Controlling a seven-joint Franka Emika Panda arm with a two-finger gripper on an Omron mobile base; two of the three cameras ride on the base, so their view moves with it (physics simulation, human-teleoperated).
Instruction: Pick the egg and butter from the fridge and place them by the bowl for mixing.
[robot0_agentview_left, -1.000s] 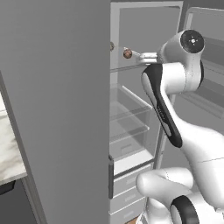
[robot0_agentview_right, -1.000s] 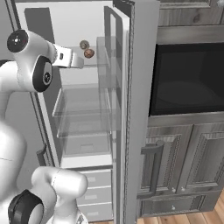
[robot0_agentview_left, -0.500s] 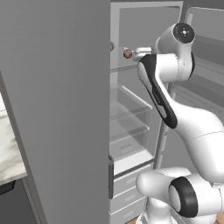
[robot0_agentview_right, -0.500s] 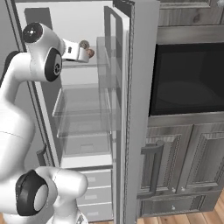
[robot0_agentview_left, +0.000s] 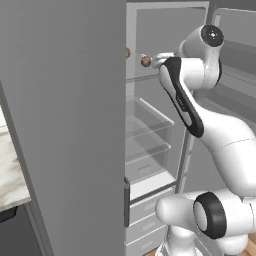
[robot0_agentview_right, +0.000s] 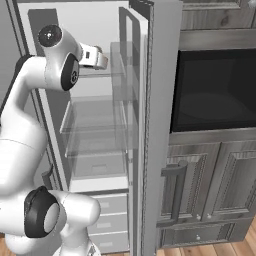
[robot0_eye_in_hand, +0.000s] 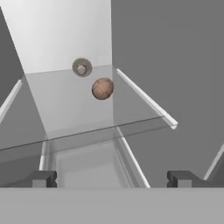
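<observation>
- I have the arm reaching high into the open fridge (robot0_agentview_left: 165, 30), its hand at the level of the top glass shelf (robot0_eye_in_hand: 78, 109).
- In the hand view the gripper (robot0_eye_in_hand: 111, 178) points along that shelf; its two dark tips stand far apart at the bottom corners, jaws wide open, with nothing between them.
- The egg (robot0_eye_in_hand: 102, 88) lies on the top glass shelf, toward the far end, well ahead of the fingertips and not touched by them.
- Just beyond the egg, on the fridge's back wall, I see a round grey knob (robot0_eye_in_hand: 82, 67) with a pale centre; egg and knob sit near each other but apart.
- From the left base view the egg (robot0_agentview_left: 145, 61) shows as a small reddish-brown ball just left of the white hand, close to the edge of the fridge door (robot0_agentview_left: 65, 125).
- In the right base view the hand hides the egg; the oven (robot0_agentview_right: 215, 90) and dark panelled cabinets (robot0_agentview_right: 210, 185) stand to the fridge's right.
- Lower glass shelves (robot0_agentview_right: 95, 135) and white drawers (robot0_agentview_right: 112, 220) sit below the arm.
</observation>
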